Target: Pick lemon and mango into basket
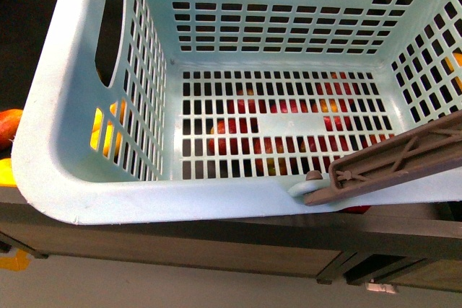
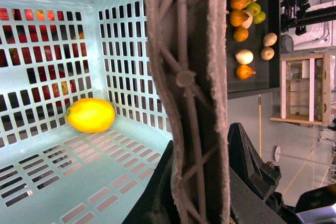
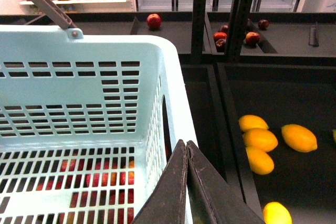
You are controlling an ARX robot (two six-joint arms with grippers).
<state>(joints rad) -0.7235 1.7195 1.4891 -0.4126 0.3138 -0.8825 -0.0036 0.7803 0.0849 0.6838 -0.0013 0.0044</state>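
Here, the big blue-green basket [image 1: 65, 178] is held up over the table [image 3: 310, 182], so that fruit can be dropped into it from above. It is held by its brown handle [image 2: 184, 77]. In the left wrist view the handle is seen running between the two black sides of the left claw [image 2: 202, 187]. So the left claw is judged to be pinching the handle, though its very tips cannot be seen.

The right claw [image 3: 186, 148] is pressed together and nothing is held in it. It is placed just outside the basket's rim, between the basket and some yellow fruits [image 3: 261, 139] that lie on the table.

The lemon [image 2: 90, 115] is already inside the basket. It is seen lying on the slotted floor, close to a wall. It is well apart from the left claw and is not touched by it. It is not seen in the front view, maybe because it is hidden by the near wall.

The mango is not in the basket yet. A red and orange fruit [image 1: 7, 126] is seen at the left edge of the front view, outside the basket. It may be the mango, but too little of it is shown to be sure. It seems to lie on the same side of the basket as the right claw, so that claw would have to be opened and brought over to it.
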